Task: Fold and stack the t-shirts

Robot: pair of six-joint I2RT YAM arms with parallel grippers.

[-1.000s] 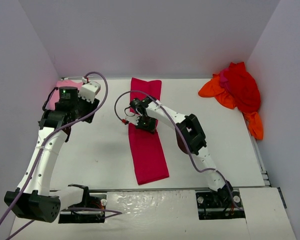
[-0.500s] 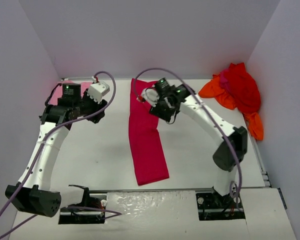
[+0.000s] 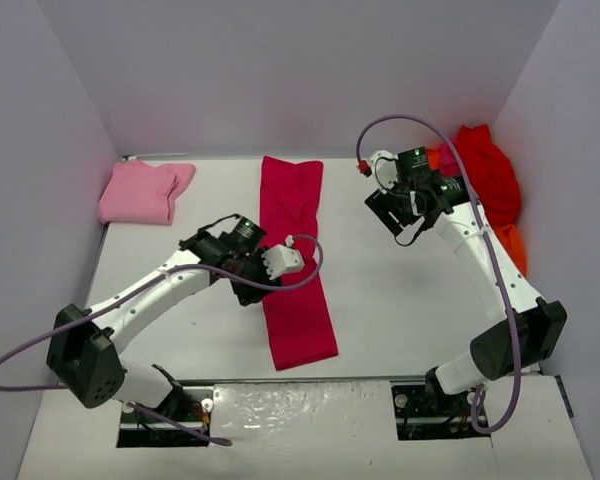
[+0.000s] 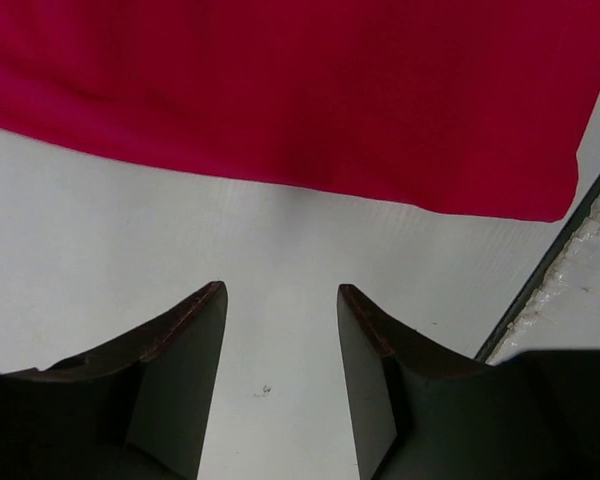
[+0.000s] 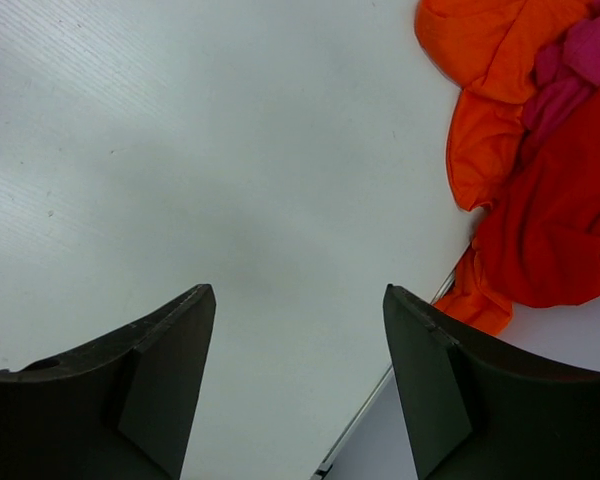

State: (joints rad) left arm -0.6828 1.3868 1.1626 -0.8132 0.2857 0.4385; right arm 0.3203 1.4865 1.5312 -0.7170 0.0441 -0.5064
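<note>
A crimson-magenta t-shirt (image 3: 295, 262) (image 4: 280, 90) lies folded into a long strip down the middle of the table. My left gripper (image 3: 252, 288) (image 4: 280, 295) hovers at the strip's left edge, open, with only bare table between its fingers. A light pink t-shirt (image 3: 140, 193) lies folded at the back left. In the back right corner a red t-shirt (image 3: 490, 178) (image 5: 565, 220) and an orange one (image 3: 513, 250) (image 5: 480, 90) lie crumpled in a heap. My right gripper (image 3: 392, 215) (image 5: 298, 295) is just left of that heap, open and empty.
White walls close in the table on the left, back and right. The table's right edge (image 5: 400, 400) runs close beside the heap. A metal strip (image 4: 555, 260) marks the front edge by the crimson shirt's near end. Both arm bases sit at the front.
My right gripper opened, let go of the crimson shirt and swung right toward the heap. My left arm swept from the pink shirt down to the crimson strip's left edge.
</note>
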